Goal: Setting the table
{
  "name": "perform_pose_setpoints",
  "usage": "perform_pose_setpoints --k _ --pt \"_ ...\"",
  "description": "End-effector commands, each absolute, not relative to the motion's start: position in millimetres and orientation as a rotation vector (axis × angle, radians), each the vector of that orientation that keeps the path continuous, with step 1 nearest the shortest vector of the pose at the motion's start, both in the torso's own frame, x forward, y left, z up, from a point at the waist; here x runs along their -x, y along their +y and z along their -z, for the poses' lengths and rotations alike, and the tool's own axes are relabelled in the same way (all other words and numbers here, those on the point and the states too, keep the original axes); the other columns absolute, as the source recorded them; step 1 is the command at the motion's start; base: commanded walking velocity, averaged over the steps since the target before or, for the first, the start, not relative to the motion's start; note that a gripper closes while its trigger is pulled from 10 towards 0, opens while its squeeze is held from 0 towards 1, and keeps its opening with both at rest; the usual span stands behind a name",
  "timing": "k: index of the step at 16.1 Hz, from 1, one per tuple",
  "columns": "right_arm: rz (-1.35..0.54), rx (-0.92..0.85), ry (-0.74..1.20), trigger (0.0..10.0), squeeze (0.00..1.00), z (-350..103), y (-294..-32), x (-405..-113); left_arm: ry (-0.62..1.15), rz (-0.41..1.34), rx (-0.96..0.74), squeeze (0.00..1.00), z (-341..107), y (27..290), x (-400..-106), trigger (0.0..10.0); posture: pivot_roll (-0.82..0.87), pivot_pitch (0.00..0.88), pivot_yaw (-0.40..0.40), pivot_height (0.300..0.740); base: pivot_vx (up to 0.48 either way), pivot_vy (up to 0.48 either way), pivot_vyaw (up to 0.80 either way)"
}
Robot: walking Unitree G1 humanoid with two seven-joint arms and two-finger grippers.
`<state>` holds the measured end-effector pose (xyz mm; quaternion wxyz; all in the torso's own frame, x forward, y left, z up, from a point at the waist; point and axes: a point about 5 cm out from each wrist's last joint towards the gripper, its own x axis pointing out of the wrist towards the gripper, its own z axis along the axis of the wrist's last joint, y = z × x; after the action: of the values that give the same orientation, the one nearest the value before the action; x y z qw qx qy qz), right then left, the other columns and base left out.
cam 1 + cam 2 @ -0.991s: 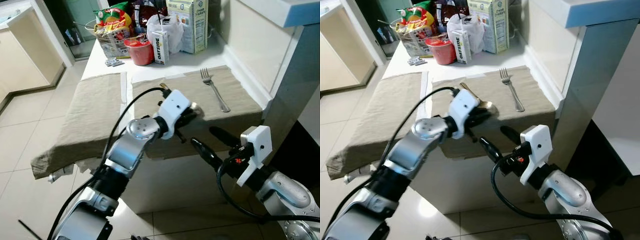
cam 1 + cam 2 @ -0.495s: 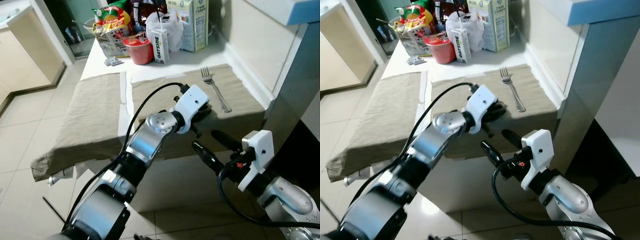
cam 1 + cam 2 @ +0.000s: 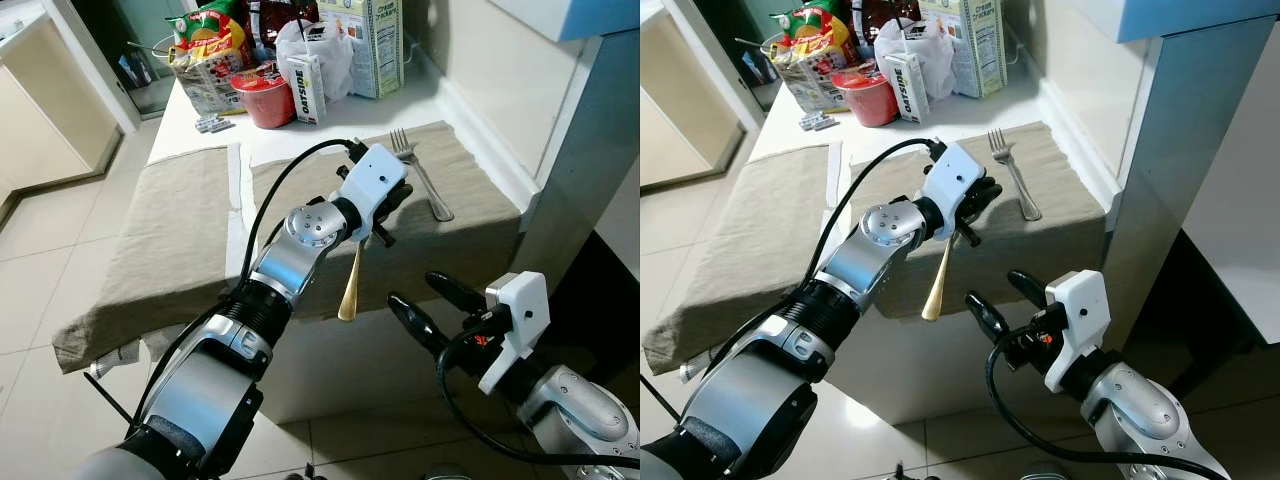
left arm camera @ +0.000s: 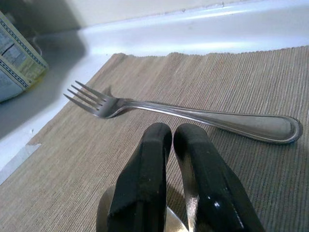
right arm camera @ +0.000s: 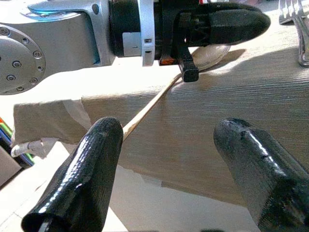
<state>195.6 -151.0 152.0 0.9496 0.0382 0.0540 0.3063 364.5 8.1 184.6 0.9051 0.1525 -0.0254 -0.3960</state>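
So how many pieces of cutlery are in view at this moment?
2. A fork lies on the right placemat near the wall. A gold spoon is pinched in the left gripper, its handle hanging over the table's front edge. More may be hidden.

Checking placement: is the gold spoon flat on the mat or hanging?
Hanging. Left gripper pinches the gold spoon by its bowl; handle dangles past the beige placemat edge.

A polished silver metal fork lies on a matt, ribbed woven cloth placemat. A glossy gold-toned metal spoon hangs from the left gripper, whose fingers are smooth black plastic with a slight sheen. The gripper housings are white plastic; the arms are brushed silver metal. The counter is smooth white. The floor is glossy tile.
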Motion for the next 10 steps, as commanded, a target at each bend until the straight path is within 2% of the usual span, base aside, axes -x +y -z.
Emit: perform_pose_setpoints --k 1,4,10 --pt "-0.645 -0.073 0.096 10.0 0.00 -157.1 -147.7 -191.4 -0.027 0.783 -0.317 0.00 -176.6 20.3 -368.7 10.0 -0.37 0.108 0.209 0.740 0.000 0.000 0.00" --pt "-0.641 -0.071 0.100 10.0 0.00 -157.4 -149.0 -192.3 -0.027 0.760 -0.270 0.00 -179.1 27.6 -374.0 10.0 -0.37 0.111 0.204 0.740 0.000 0.000 0.00" --pt "-0.612 -0.059 0.092 10.0 0.00 -160.3 -152.7 -196.5 0.015 0.696 -0.295 0.00 -166.6 45.1 -379.9 10.0 -0.37 0.111 0.196 0.740 0.000 0.000 0.00"
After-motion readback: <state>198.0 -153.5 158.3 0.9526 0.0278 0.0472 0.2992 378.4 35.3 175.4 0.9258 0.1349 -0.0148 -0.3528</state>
